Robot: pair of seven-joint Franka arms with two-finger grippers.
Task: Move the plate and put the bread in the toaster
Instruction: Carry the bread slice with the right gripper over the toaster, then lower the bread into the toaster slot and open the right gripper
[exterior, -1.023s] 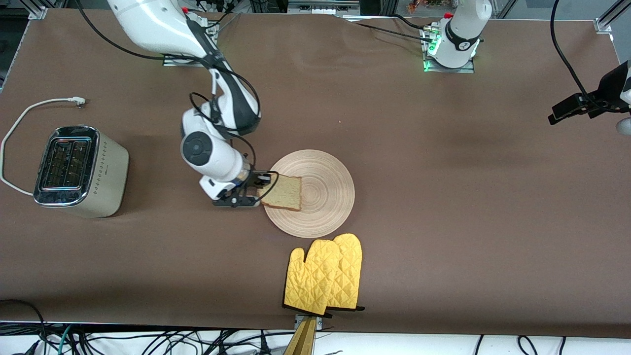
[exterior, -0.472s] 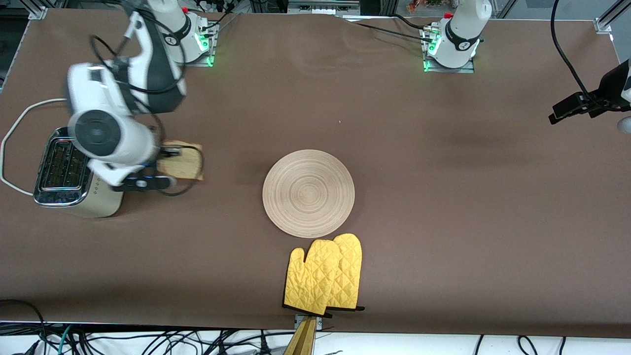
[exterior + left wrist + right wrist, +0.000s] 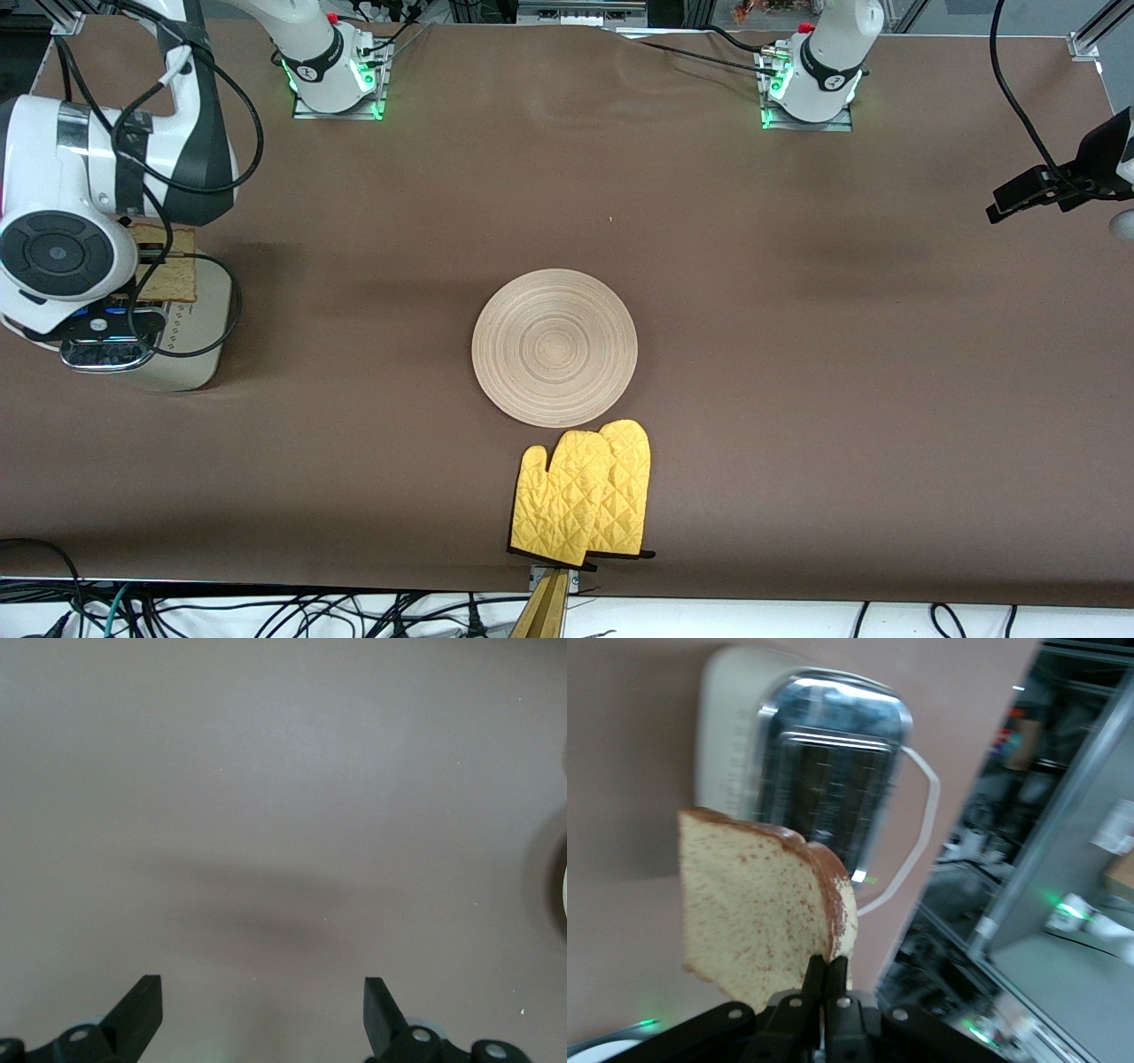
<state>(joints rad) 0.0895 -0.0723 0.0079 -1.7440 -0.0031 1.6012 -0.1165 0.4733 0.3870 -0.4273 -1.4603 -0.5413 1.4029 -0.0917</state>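
While the right arm reaches out over its own end of the surface (image 3: 797, 266), the right end effector (image 3: 826, 979) hangs above the toaster (image 3: 190, 332) with its fingers pinched on the crust edge of the bread (image 3: 166, 275). Slice held up in the air, over the toaster's chrome top; in the right wrist view the bread (image 3: 757, 912) shows its speckled face, and the toaster (image 3: 824, 771) lies below it with both slots showing. White cord (image 3: 917, 837) loops off one end of the toaster. Arm's wrist covers most of the toaster top in the front view; cream side with dotted pattern shows.

Plate (image 3: 554, 347) lies flat near the middle of the surface, nothing on it, well apart from the toaster. Yellow oven mitts (image 3: 580, 494) lie just beside the plate, nearer to the front camera, at the surface's edge.

Left arm waits at its end of the surface. Left end effector (image 3: 264, 1010) hangs over bare brown cloth, fingers (image 3: 142, 1010) spread wide, nothing between them.
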